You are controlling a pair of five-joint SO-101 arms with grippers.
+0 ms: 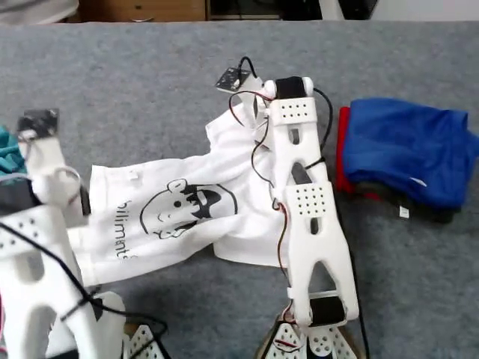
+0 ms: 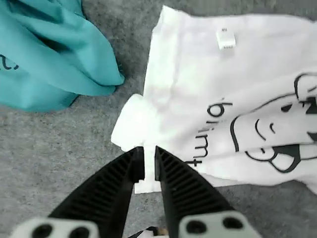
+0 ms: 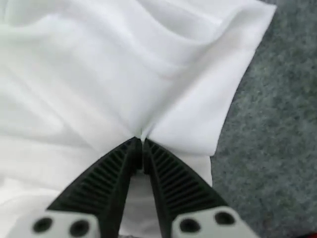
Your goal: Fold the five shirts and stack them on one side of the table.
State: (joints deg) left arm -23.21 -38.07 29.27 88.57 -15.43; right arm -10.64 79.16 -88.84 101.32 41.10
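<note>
White shirt (image 1: 150, 191) lies spread print-up on the grey bench (image 1: 135, 67), just beside the folded stack (image 1: 408, 146). The stack has blue on top, with red and dark edges showing under it. The shirt's long axis runs straight away from the stack toward the teal shirt (image 2: 44, 54), which lies bunched beyond the far end. A small sewn label (image 2: 226, 38) sits near that far end.

Your right hand (image 3: 141, 144) has its jaws pressed together on a pinch of white cloth, with creases fanning out from the tips. It grips the end of the shirt nearest the stack.

Your left hand (image 2: 148, 151) has its jaws nearly together, above the shirt's corner with nothing caught between them. It is above the end farthest from the stack, near the teal shirt but not touching it.

What matters for the next move is that the hands are at opposite ends of the long axis, with the whole shirt flat between them. Judging from that, this is the start of a fold along the length. The right arm is the nearer one for the carry to the stack afterward.

The left pinch looks shallow, right at the corner, and it could slip once the cloth takes tension. Lift both ends together.

The stack is partly built, this shirt is in hand, and the teal one is unfolded. I cannot count the stack's layers for sure.
</note>
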